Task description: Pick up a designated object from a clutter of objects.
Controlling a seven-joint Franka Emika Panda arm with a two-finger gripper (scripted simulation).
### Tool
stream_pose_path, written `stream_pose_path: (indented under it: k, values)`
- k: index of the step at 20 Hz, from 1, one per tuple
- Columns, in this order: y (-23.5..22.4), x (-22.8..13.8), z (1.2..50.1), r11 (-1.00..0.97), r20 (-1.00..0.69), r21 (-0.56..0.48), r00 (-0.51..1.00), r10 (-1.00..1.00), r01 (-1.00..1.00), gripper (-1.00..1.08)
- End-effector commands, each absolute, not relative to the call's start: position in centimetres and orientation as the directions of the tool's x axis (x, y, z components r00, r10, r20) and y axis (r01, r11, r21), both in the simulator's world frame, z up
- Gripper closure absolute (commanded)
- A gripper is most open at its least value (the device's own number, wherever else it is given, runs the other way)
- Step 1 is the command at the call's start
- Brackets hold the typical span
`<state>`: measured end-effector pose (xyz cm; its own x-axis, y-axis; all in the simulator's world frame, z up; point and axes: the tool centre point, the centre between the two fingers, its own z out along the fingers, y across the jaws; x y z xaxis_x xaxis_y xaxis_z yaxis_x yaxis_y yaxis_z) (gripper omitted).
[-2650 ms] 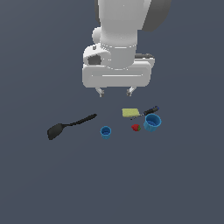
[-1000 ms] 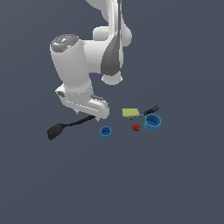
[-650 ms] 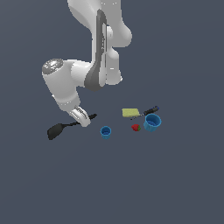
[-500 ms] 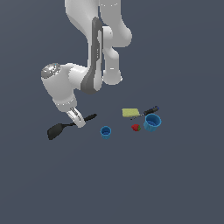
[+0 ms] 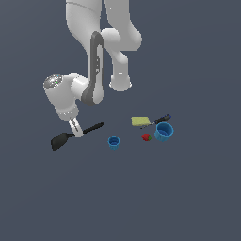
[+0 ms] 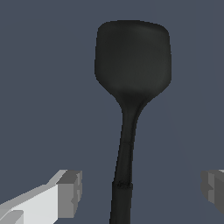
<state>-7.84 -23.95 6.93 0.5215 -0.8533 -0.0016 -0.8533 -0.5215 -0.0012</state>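
The designated object, a long black spatula-like utensil (image 5: 70, 136), lies on the grey floor at the exterior view's left, its broad head toward the left and its thin handle pointing right. My gripper (image 5: 76, 131) has come down over the handle near its middle, fingers straddling it. In the wrist view the utensil (image 6: 131, 87) fills the frame, with its handle running between my two grey fingertips (image 6: 70, 193), which stand wide apart on either side without touching it. The gripper (image 6: 142, 192) is open.
The rest of the clutter lies at the exterior view's right: a small blue cup (image 5: 113, 141), a tiny red strawberry (image 5: 146, 137), a larger blue cup (image 5: 164, 132), a flat yellow block (image 5: 140, 121) and a dark blue-tipped stick (image 5: 161, 118).
The arm swung from above the clutter to the exterior view's left and dropped low, bringing the open gripper down around the utensil's handle. None of the items has moved.
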Motion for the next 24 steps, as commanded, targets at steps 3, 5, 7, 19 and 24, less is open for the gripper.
stream_pose_path:
  k: [3, 5, 7, 19, 24]
  values:
    - [-24.1, -7.9, 6.8, -0.517, -0.001, 0.000, 0.517, -0.856, -0.856, -0.92]
    - [-24.0, -8.0, 6.6, -0.517, -0.001, 0.000, 0.517, -0.856, -0.856, -0.92]
    - [-24.0, -8.0, 6.1, -0.516, -0.001, 0.000, 0.516, -0.856, -0.856, -0.92]
    - [-24.1, -8.1, 1.8, -0.511, 0.000, 0.000, 0.511, -0.860, -0.860, -0.92]
    - [-24.1, -8.1, 1.7, -0.511, 0.000, 0.000, 0.511, -0.860, -0.860, 1.08]
